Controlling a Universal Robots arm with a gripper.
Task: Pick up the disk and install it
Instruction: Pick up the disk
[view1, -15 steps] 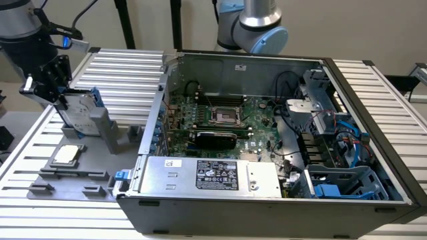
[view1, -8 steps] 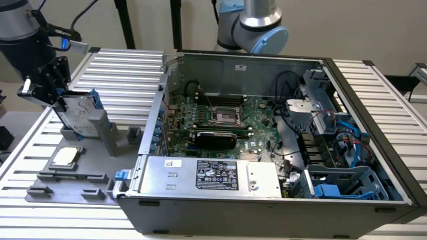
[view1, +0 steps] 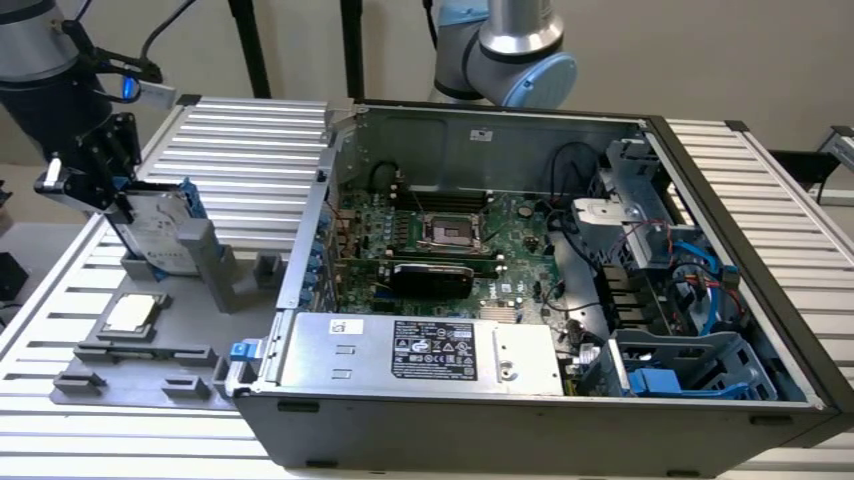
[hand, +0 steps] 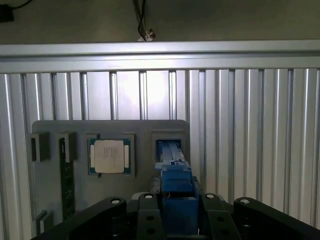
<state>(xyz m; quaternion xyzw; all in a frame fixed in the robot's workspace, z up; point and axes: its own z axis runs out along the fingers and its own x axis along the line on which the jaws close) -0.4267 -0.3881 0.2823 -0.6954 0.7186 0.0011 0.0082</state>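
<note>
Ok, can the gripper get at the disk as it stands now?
Likely yes: the gripper is right on the disk, which stands upright at the grey holder. Its fingers look closed on either side of the blue carrier. Nothing stands in the way.

Exterior view: the arm (view1: 40, 40) runs off the picture's edge, so I can't see its upper links. The gripper (view1: 114, 195) covers the top of the disk (view1: 160, 225), and the grey holder (view1: 200, 260) hides its lower end. Print on the power supply label (view1: 434, 350) is too small to read. Wrist view: the disk shows end-on, cut off at the edge.
</note>
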